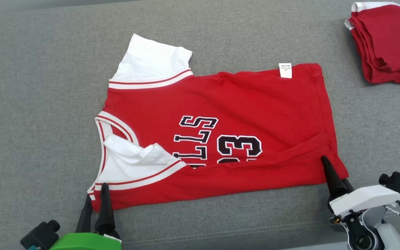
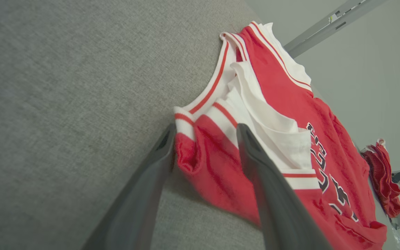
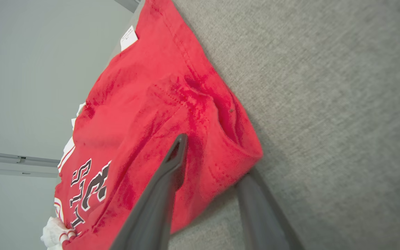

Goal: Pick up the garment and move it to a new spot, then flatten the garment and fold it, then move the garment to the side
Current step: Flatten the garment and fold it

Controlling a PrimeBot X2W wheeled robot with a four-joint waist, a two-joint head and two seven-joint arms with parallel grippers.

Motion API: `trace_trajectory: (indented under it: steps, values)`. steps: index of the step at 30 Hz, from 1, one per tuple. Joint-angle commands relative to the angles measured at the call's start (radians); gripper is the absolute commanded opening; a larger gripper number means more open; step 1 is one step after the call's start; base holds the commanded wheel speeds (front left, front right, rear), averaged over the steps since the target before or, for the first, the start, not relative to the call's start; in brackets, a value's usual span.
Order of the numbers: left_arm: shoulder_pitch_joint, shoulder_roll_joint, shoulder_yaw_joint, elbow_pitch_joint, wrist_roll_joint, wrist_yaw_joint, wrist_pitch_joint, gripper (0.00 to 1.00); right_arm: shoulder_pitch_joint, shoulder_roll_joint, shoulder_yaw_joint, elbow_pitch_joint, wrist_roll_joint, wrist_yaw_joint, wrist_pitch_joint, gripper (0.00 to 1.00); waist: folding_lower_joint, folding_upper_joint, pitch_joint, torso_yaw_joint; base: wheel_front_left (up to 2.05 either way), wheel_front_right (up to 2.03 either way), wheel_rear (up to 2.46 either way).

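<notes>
Your left gripper [image 2: 206, 128] and right gripper [image 3: 217, 154] sit open at the shirt's [image 1: 221, 104] corners; one fold looks done, more to do.

L wrist housing [image 1: 85, 241] green, R housing [image 1: 366, 198] white; jaws dark, tapered.

**A Bare Test Room, Not a Home**

The place looked like a lab or test room. A wide counter [image 1: 30, 104] covered in plain grey woven fabric carried a red jersey [image 1: 255, 114] at its middle and a folded red pile [image 1: 387, 45] at its far right corner. Beyond it stood blank pale walls [image 2: 377, 69] and a bare metal rail [image 2: 328, 26].
</notes>
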Motion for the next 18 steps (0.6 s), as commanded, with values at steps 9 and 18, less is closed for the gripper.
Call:
trace_trajectory:
  steps: [9, 18]
  values:
    - [-0.022, 0.101, 0.035, -0.076, 0.13, 0.055, -0.011, 1.0, 0.052, -0.083, -0.053, -0.078, -0.024, -0.001, -0.042, 1.0, 0.0, 0.0, 0.008, -0.019, 0.0, 0.0, 0.0]
    - [-0.291, 0.252, -0.072, -0.113, 0.266, 0.02, 0.184, 1.0, -0.009, -0.164, -0.051, -0.226, -0.121, -0.001, 0.039, 1.0, 0.0, 0.0, 0.062, -0.048, 0.0, 0.0, 0.0]
